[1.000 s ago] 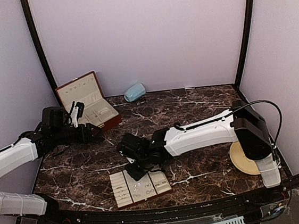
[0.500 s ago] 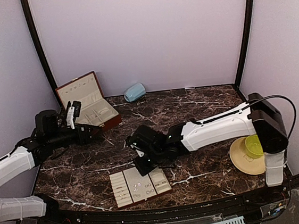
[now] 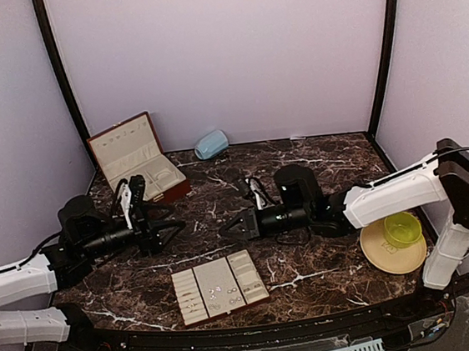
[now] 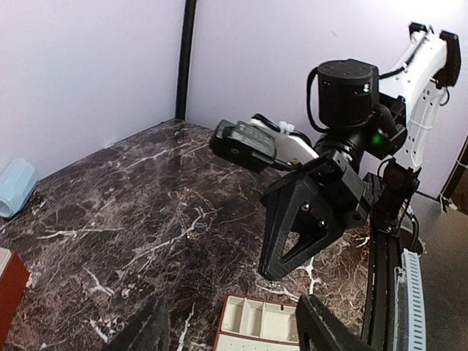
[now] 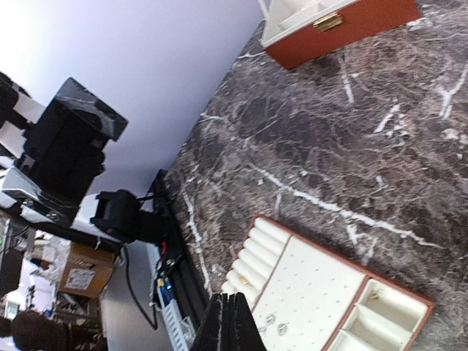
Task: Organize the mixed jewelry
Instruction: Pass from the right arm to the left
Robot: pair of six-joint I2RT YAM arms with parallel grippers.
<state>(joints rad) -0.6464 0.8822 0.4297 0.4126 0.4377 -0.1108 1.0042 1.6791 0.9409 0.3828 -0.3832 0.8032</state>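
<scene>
Jewelry [image 3: 213,293] glints, too tiny to sort by type, in the tray [image 3: 219,288] at 6 o'clock. Right gripper [image 3: 233,225] (pressed together, empty) has lifted away toward centre; left gripper [image 3: 173,229] hovers spread.

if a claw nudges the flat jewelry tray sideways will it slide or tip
The jewelry tray lies low and flat on the polished marble table, so it probably slides rather than tips. The tiny pieces on its cream lining look loose and may shift or roll.
</scene>
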